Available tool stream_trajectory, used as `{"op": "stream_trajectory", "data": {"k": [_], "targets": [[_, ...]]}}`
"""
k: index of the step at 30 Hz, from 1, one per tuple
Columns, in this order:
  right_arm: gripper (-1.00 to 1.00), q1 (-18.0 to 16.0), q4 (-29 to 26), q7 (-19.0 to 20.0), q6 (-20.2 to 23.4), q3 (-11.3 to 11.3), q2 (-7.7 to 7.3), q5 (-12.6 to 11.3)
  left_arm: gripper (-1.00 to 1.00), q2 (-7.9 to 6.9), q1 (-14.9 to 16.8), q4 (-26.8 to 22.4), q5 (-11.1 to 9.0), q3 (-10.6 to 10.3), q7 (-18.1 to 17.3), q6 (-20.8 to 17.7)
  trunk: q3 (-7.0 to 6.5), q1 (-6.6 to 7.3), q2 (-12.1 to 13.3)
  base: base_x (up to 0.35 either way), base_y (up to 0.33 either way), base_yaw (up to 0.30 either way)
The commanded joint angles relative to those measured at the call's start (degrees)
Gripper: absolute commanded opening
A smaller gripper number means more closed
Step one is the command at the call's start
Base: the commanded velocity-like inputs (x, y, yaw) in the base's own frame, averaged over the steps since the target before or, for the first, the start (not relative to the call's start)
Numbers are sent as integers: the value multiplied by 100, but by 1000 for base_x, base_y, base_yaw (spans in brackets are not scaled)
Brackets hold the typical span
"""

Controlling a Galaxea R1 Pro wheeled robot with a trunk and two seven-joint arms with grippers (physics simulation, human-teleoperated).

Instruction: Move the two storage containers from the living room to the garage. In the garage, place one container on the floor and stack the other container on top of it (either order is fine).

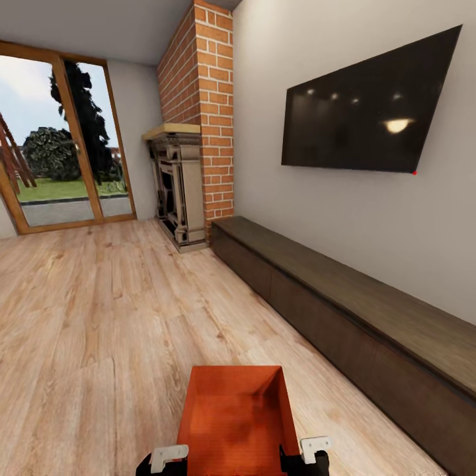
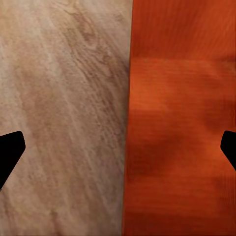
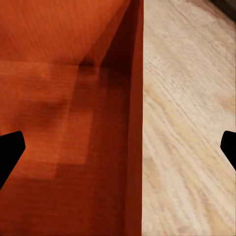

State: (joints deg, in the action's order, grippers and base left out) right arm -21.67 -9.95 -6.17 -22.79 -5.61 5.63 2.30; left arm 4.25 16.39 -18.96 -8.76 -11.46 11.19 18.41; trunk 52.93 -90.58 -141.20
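One orange-red open-top storage container (image 1: 235, 416) sits low in the head view, straight in front of me, over the living room's light wood floor (image 1: 99, 317). My left gripper (image 1: 165, 457) is at its left side wall and my right gripper (image 1: 311, 453) at its right side wall. In the left wrist view the left gripper (image 2: 118, 152) is open, its dark fingertips (image 2: 10, 152) wide apart astride the container's side wall (image 2: 177, 123). The right gripper (image 3: 118, 152) is also open, straddling the other wall (image 3: 133, 147), with the box's inside (image 3: 54, 108) on one side. The garage is out of view.
A long dark low cabinet (image 1: 344, 311) runs along the right wall under a black TV (image 1: 370, 106). A brick fireplace (image 1: 178, 192) stands at the far corner. Glass doors (image 1: 59, 145) are at the far left. Wood floor stretches ahead and to the left.
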Motion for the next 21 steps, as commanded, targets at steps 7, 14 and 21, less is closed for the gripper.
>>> {"op": "stream_trajectory", "data": {"k": [7,14,21], "targets": [[100,-5,6,-60,-6,-46,-1,25,100,-11,4,4,-56,-49,32,22,118,-112,-206,0,0,0],[100,-4,7,-60,-6,-46,-1,31,100,-12,4,4,-56,-48,32,23,184,-119,-210,0,0,0],[100,-4,6,-60,-6,-46,-1,33,100,-12,4,2,-56,-45,32,26,273,-130,-215,0,0,0]]}}
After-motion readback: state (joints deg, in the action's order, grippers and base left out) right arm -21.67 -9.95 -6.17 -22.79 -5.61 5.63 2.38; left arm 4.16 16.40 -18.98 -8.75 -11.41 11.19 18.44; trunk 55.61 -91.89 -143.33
